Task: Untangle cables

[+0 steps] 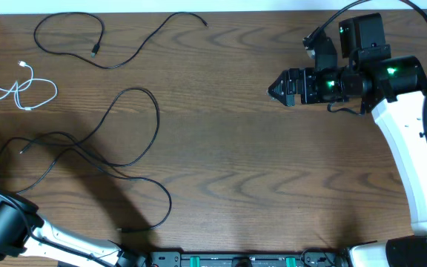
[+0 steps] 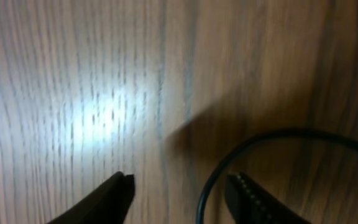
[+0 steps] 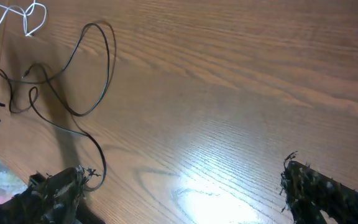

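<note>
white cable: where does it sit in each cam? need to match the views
Overhead: the white cable lies bunched at the far left edge, in the upper half.
Left wrist: not in it.
Right wrist: top left corner.
Shared landmark: the black cable loop, to the right of and below the white one in both the overhead and right wrist views.

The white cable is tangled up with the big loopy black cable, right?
Not quite. The white cable lies by itself near the left edge of the table, apart from the big loopy black cable. The overhead view shows the gap between them.
</note>
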`<state>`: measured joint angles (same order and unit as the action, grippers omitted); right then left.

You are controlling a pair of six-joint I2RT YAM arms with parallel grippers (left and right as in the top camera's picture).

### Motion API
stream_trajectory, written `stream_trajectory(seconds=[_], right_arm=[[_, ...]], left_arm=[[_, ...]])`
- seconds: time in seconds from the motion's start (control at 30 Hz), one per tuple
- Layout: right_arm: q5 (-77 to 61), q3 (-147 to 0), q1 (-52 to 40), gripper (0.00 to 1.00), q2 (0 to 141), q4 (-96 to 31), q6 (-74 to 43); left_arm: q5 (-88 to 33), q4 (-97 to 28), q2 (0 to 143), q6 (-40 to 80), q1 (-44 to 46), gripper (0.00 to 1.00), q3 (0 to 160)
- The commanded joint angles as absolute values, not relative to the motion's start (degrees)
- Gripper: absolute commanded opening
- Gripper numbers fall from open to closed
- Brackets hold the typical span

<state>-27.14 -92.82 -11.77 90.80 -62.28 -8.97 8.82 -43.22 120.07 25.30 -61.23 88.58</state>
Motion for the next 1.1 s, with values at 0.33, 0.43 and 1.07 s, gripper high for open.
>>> stream_trajectory(seconds=[0.33, 0.43, 1.07], right_arm=[[-27.09, -92.92, -12.53, 0.99, 91.11, -62.30, -8.56], [-27.09, -92.92, -12.53, 0.99, 91.11, -62.35, -8.56], [-27.09, -92.92, -13.61, 0.99, 91.11, -62.63, -9.89]], left_arm=[[0.38, -42.30, 126.15, 19.94, -61.28, 0.56, 88.33], [0.38, -42.30, 126.15, 19.92, -61.28, 0.56, 88.33], [6.33, -35.38, 125.78, 7.55, -61.28, 0.08, 96.33]])
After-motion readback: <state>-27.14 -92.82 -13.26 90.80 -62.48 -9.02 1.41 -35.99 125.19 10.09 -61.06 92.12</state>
